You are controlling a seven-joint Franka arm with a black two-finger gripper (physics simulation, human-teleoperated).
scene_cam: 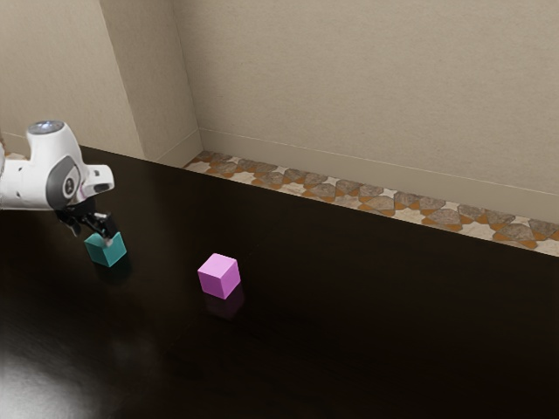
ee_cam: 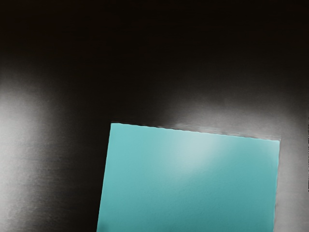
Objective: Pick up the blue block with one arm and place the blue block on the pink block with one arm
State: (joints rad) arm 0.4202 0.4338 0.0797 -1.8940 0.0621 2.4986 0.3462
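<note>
The table (scene_cam: pixel 367 332) is very dark, almost black, and shiny, with soft light spots on it. Behind it runs a strip of floor (scene_cam: pixel 393 202) with brown and cream tiles in a pattern. The wall (scene_cam: pixel 376 78) is plain tan, with a pale board (scene_cam: pixel 367 162) along its foot. At the exterior view's left a corner (scene_cam: pixel 148 78) sticks out.

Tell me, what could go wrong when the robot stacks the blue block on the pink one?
The gripper sits near the top of the blue block, so the block might slip while carried. The pink block looks about the same size, so an off-centre drop could tip the blue one off.
</note>
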